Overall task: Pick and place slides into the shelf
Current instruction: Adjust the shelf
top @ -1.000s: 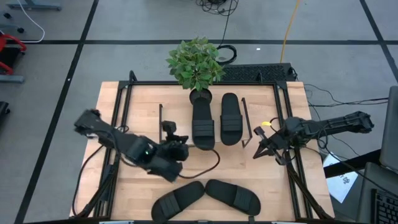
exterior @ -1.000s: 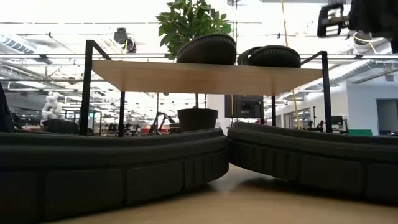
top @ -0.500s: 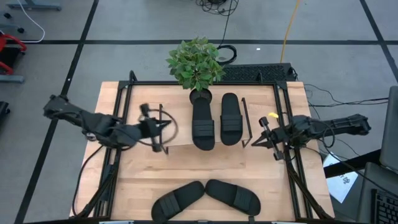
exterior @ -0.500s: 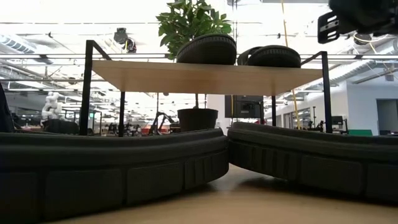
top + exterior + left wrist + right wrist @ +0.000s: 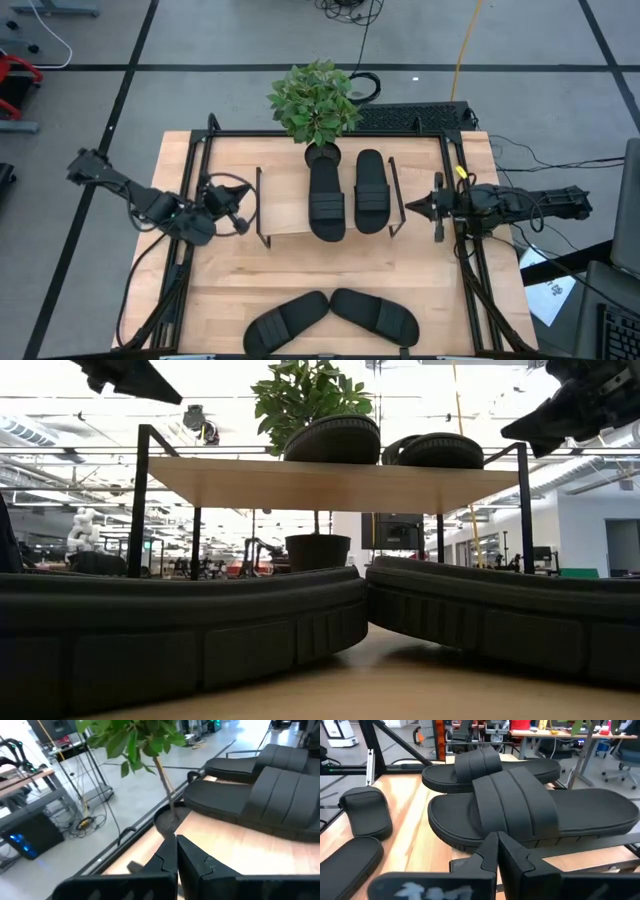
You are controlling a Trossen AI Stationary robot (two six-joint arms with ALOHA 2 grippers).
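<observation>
- Left gripper (image 5: 240, 207): fingers pressed together, holding nothing, just left of the shelf's (image 5: 290, 215) left end frame, pointing right toward it.
- Right gripper (image 5: 418, 206): also closed and empty, just right of the shelf's right end frame, pointing left.
- In each wrist view the two dark fingertips (image 5: 176, 851) meet with no gap; the right wrist view shows the same (image 5: 496, 845).
- Two slides on the shelf top, side by side, lengthwise near to far: left one (image 5: 326, 195), right one (image 5: 371, 190), not quite touching.
- Low view: both sit on the plank (image 5: 330, 482), soles flat.
- Two more slides lie on the table (image 5: 430, 275) near the front edge: left (image 5: 286, 323), right (image 5: 375, 316), their inner ends touching in a shallow V.
- Potted plant (image 5: 315, 103) at the far side, just behind the left shelf slide.
</observation>
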